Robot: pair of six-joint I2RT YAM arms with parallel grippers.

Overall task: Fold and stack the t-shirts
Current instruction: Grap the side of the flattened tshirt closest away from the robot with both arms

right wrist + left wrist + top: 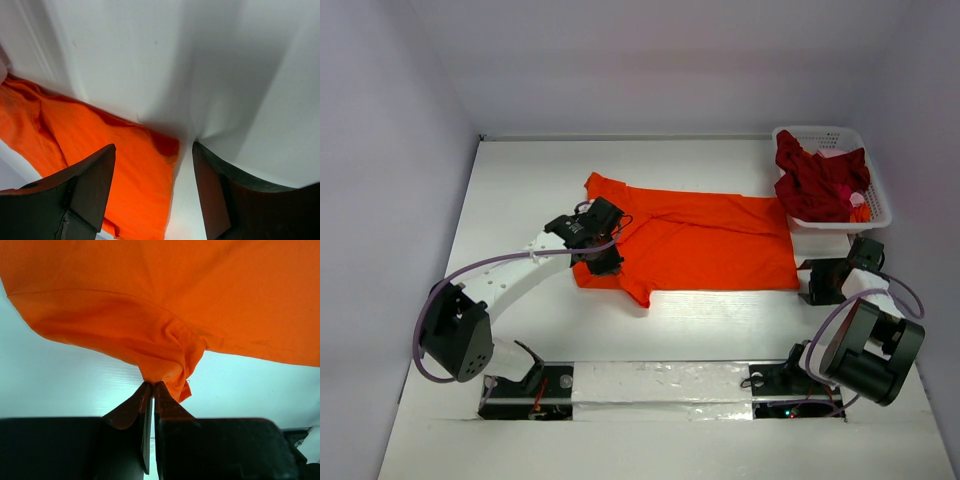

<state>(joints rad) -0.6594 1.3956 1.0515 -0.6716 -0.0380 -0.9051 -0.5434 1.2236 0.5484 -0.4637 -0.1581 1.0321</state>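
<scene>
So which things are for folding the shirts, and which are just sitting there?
For the job: orange t-shirt, pinched by the shut left gripper; red t-shirt, crumpled in the white basket; right gripper, open above the orange shirt's corner.
Just there: the basket itself; the table.

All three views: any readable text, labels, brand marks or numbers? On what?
No readable text in any view.
orange t-shirt: plain, no print.
crimson t-shirt: crumpled in the basket, no print visible.
left arm, right arm: no legible marking.
</scene>
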